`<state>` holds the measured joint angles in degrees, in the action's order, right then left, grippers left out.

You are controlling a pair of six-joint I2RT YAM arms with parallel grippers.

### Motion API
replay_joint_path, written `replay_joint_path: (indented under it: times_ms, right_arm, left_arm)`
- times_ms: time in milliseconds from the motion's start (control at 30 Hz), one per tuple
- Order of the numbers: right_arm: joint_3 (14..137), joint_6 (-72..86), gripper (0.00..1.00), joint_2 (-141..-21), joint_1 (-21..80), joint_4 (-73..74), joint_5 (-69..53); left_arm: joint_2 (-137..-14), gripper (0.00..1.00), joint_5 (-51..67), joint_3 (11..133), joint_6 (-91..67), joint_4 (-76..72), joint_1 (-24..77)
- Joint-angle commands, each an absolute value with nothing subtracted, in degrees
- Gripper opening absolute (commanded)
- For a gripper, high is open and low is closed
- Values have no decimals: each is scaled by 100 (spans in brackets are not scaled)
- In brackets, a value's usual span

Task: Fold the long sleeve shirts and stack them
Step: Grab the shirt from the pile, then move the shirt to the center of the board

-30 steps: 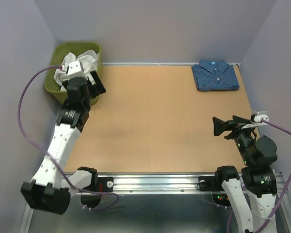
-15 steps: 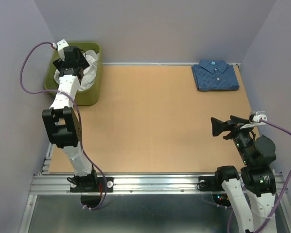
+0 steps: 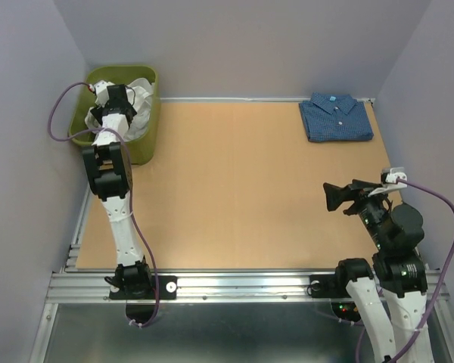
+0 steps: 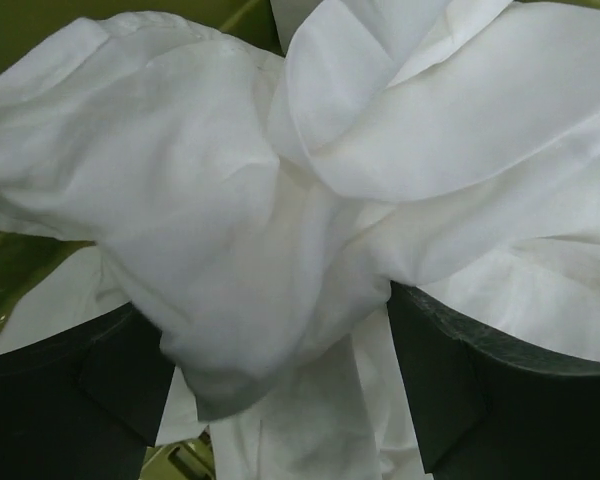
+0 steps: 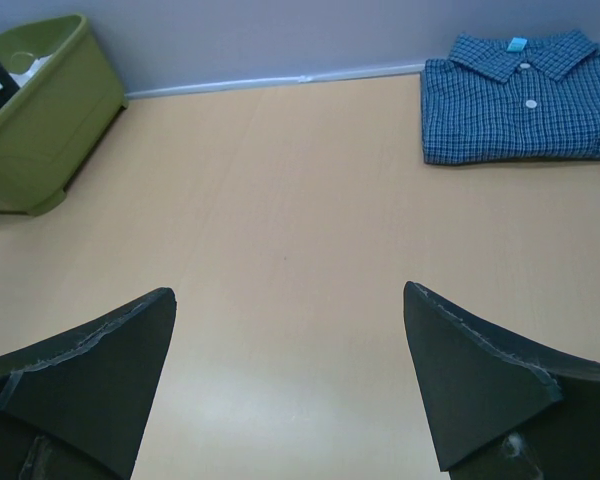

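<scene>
Pickup seems under way: left claw (image 4: 280, 340), jaws wide, straddles the white shirt (image 4: 230, 200) bunched in the green bin (image 3: 147, 144) and must close next; right claw (image 5: 290, 380) hovers open, folded blue shirt (image 5: 525, 100) far ahead.

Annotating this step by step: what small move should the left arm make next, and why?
Probably close the left gripper on the white shirt: its open fingers straddle bunched cloth inside the green bin, and the blue shirt already lies folded.
</scene>
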<state>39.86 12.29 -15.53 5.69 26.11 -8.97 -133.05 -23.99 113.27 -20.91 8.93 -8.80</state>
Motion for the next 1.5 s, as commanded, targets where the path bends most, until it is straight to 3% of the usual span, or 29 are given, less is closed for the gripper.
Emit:
replay_joint_path:
  times_ms: [0,100,133,167,233,433,700,867,1033,1233,1367,1400,1467]
  right_arm:
    - [3876,1274,100,-1714,615,2285,-1046]
    - [3902,1274,100,-1828,615,2285,-1072]
    - [3902,1257,100,-1863,607,2285,-1098]
    - [3902,1248,100,-1863,615,2285,-1116]
    - [3911,1257,100,-1828,607,2285,-1125]
    - [4051,1231,100,-1819,615,2276,-1177]
    - [4245,1195,100,-1740,615,2303,-1266]
    - [4385,1134,100,-1679,615,2312,-1292]
    - [4421,1116,100,-1556,615,2312,-1301]
    - [4517,1064,100,-1512,615,2338,-1485]
    - [4553,1011,100,-1582,615,2347,-1503]
    - [4553,1011,100,-1626,615,2347,-1538]
    - [4579,959,100,-1801,615,2355,-1766]
  left_arm:
    - [-13596,77,-2286,11935,-2302,958,-984]
    - [-13667,53,-2163,11979,-2347,870,-1028]
    - [-13658,32,-2127,11962,-2347,801,-1046]
    - [-13615,18,-2092,11953,-2321,756,-1055]
    - [-13387,0,-2004,11874,-2277,625,-1063]
    - [-12113,0,-1680,11768,-2346,159,-1055]
    - [-10654,0,-1196,12664,-2513,-281,-730]
    - [-10196,0,-590,13577,-2522,-360,-151]
    - [-9432,0,217,13343,-2584,-597,675]
    - [-8448,0,1096,11929,-2777,-975,1826]
    - [-7596,0,1415,10068,-2689,-1448,2574]
    - [-7185,0,1432,9028,-2663,-1598,2697]
    - [-6770,19,1223,7525,-2654,-1740,2917]
